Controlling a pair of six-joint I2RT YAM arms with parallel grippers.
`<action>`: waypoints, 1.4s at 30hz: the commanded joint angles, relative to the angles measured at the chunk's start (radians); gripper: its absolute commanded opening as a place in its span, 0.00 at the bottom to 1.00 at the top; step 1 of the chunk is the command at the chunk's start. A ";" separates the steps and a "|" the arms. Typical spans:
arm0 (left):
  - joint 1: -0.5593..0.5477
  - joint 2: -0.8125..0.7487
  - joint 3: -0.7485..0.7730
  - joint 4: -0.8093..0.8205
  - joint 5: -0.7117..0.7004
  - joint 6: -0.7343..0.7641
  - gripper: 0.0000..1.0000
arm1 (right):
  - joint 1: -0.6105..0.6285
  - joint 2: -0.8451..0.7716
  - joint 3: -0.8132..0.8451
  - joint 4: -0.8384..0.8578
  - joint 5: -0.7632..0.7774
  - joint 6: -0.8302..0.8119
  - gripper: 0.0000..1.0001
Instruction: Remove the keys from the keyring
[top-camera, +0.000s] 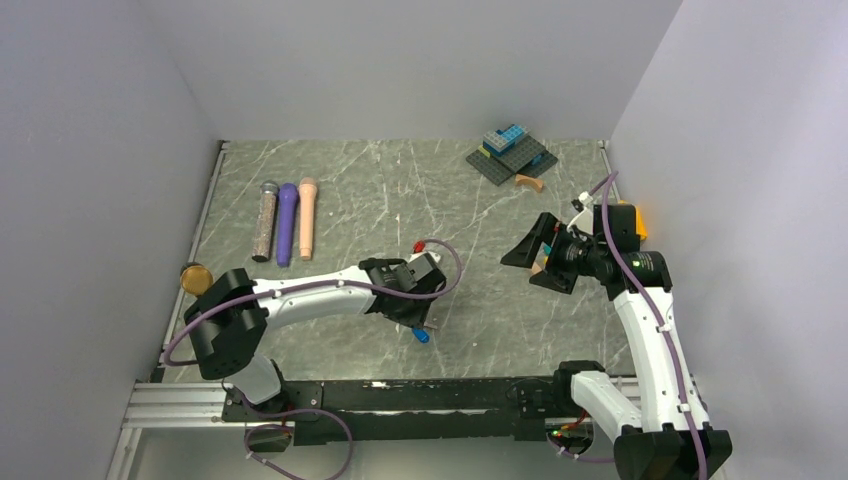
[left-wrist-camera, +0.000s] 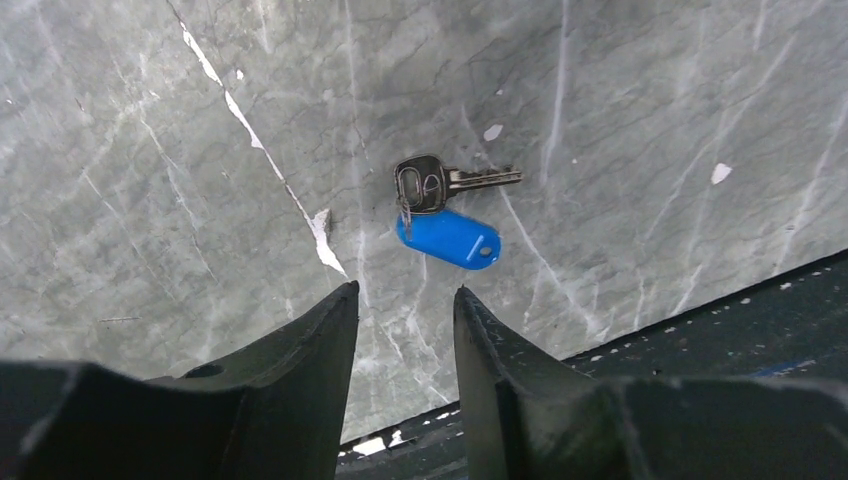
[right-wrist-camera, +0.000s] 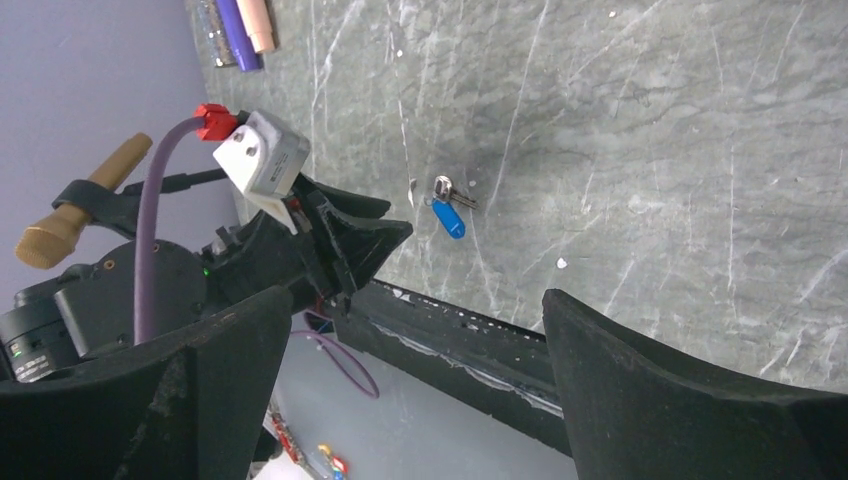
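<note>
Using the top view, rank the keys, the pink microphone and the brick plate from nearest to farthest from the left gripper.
1. keys: on the table at the near edge, just in front of the left gripper.
2. pink microphone: lying toward the back left.
3. brick plate: toward the back right, close to the rear wall.

Keyring (left-wrist-camera: 405, 211) too small for detail; roots of left fingers (left-wrist-camera: 300, 385) and right fingers (right-wrist-camera: 680, 395) beyond bottom edges
</note>
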 joint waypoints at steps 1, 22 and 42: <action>-0.003 0.005 -0.029 0.075 0.008 -0.018 0.44 | 0.001 -0.006 0.042 -0.036 -0.030 -0.011 1.00; -0.003 0.079 -0.059 0.134 0.001 0.017 0.31 | 0.001 -0.008 0.083 -0.091 -0.030 -0.031 1.00; -0.005 0.126 -0.002 0.122 -0.011 0.038 0.20 | 0.001 -0.008 0.105 -0.109 -0.025 -0.041 1.00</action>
